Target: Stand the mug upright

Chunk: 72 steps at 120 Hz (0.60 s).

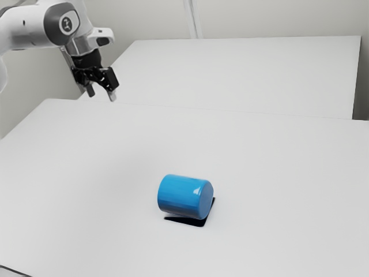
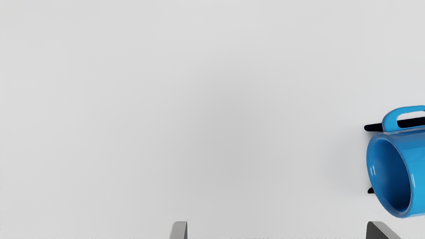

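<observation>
Presently, mug (image 1: 183, 195) lies on its side on the table (image 1: 277, 184), near six o'clock in the exterior view, base (image 1: 206, 201) facing roughly three. Gripper (image 1: 101, 94) raised, well apart, toward eleven o'clock from the mug; jaws spread wide, nothing between them. Wrist view gives an open mouth (image 2: 390, 176) and the handle (image 2: 391, 120) along the body's flank. Risks, by my reckoning: a finger brushing the round wall could roll the mug — or snag the handle. An off-centre grip on that glossy curve might let it swing. Turned the wrong way, it lands mouth-down; released tilted, it topples.
</observation>
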### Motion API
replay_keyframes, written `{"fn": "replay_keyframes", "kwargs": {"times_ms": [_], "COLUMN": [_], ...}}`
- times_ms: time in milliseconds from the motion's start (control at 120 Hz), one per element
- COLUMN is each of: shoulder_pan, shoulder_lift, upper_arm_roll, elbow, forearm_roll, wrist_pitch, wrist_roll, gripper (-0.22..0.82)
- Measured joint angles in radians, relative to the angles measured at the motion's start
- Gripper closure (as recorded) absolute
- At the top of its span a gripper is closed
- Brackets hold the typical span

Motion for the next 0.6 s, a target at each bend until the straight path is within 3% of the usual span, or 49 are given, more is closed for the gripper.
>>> {"fn": "replay_keyframes", "kwargs": {"times_ms": [225, 417, 600], "shoulder_pan": [0.003, -0.056, -0.139], "shoulder_lift": [-0.111, -0.207, -0.204], "upper_arm_roll": [0.011, 0.089, 0.168], "elbow": [-0.146, -0.285, -0.331], "forearm_roll": [-0.052, -0.179, -0.329], "wrist_pitch": [0.023, 0.002, -0.054], "wrist_roll": [0.025, 0.039, 0.05], "gripper": [0.02, 0.02, 0.02]}}
